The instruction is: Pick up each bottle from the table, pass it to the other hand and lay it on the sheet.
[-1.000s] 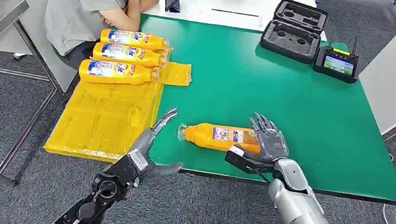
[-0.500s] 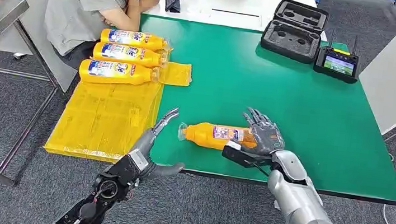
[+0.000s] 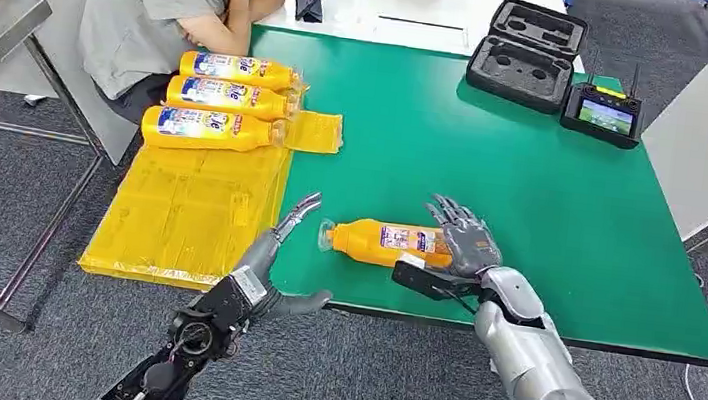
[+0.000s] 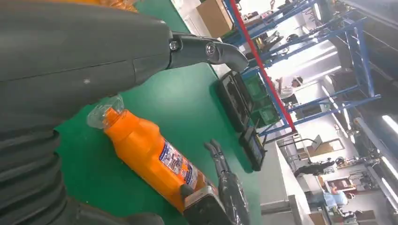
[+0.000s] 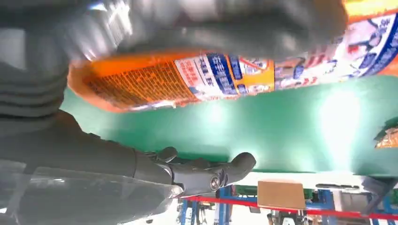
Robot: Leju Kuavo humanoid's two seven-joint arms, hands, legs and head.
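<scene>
The right robot hand point(image 3: 461, 244) cups the base of the orange bottle point(image 3: 380, 241) lying on the green tabletop point(image 3: 495, 166) (grip unclear), while the left robot hand point(image 3: 275, 256) waits spread beside its cap, holding nothing.

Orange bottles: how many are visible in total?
4. Three orange bottles lie on the yellow sheet; one lies on the green table at the right hand.

Glossy plastic bottle point(image 3: 387, 242); matt green table point(image 3: 533, 180).
</scene>
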